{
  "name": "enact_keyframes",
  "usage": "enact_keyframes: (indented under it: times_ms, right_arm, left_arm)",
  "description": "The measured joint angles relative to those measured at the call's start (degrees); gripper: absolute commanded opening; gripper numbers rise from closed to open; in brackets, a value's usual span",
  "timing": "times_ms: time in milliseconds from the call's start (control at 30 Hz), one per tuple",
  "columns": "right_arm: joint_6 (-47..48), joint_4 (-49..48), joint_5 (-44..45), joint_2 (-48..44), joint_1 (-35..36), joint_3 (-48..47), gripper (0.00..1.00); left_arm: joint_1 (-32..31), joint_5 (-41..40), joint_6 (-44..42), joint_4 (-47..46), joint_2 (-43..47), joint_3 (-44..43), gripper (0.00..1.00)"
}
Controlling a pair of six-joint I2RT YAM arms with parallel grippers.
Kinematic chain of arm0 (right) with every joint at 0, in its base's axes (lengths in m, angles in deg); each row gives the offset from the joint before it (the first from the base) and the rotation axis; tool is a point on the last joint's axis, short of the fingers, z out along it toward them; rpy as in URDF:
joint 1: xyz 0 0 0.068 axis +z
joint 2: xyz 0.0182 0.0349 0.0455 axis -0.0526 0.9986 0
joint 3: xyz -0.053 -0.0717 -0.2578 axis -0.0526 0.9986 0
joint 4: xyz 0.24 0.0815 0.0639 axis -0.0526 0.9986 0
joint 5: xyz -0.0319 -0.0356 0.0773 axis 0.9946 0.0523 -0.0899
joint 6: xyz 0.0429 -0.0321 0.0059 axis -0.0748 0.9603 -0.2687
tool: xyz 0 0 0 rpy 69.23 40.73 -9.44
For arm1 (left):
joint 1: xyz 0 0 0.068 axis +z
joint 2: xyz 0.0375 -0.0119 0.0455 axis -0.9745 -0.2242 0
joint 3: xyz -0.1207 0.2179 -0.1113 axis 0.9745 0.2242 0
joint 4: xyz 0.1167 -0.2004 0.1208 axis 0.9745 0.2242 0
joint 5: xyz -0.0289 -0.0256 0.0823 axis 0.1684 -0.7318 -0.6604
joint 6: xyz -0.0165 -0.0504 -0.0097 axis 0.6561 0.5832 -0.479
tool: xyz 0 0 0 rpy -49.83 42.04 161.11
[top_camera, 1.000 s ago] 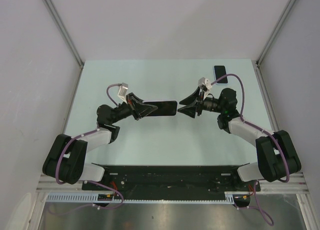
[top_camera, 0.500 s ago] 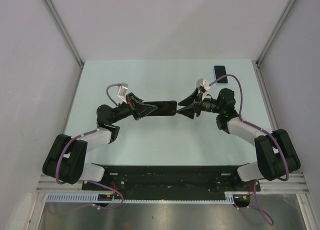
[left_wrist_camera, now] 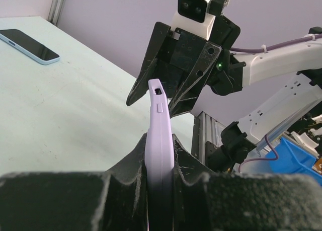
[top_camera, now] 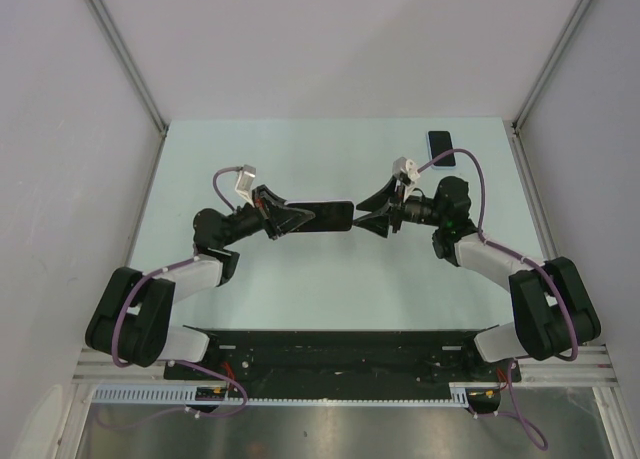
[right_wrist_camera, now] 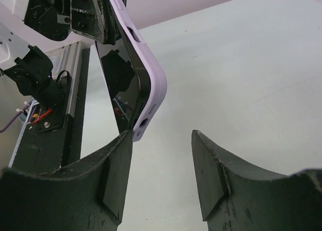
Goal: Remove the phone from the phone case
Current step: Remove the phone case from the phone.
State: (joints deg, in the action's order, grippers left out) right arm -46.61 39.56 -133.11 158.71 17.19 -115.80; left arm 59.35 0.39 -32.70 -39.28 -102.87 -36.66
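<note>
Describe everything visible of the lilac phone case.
The phone case is lilac, matte like soft plastic, with rounded corners, side-button bumps and port cutouts. The dark glossy phone sits inside it. It is held on edge above the table, one end clamped in the left gripper's jaws, the free end at the tips of the right gripper's open jaws.

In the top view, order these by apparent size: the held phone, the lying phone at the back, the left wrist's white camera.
1. held phone
2. lying phone: it lies lower, farther from the camera, so the two may truly be equal
3. white camera
</note>
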Motion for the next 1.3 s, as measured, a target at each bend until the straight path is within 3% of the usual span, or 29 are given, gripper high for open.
enact_keyframes:
  times_ms: [867,1033,1300]
  right_arm:
    - [2.9,1.2,17.9,1.7,3.9,0.1,0.54]
    - [3.0,1.2,21.9,2.6,4.7,0.1,0.55]
    - [1.4,0.1,19.8,2.8,4.7,0.1,0.55]
  left_arm:
    - [1.0,-3.5,0.2,2.0,-1.6,0.0,0.0]
    - [-1.3,1.0,2.1,1.1,-1.6,0.0,0.0]
    - [-1.8,3.1,2.8,1.0,-1.6,0.0,0.0]
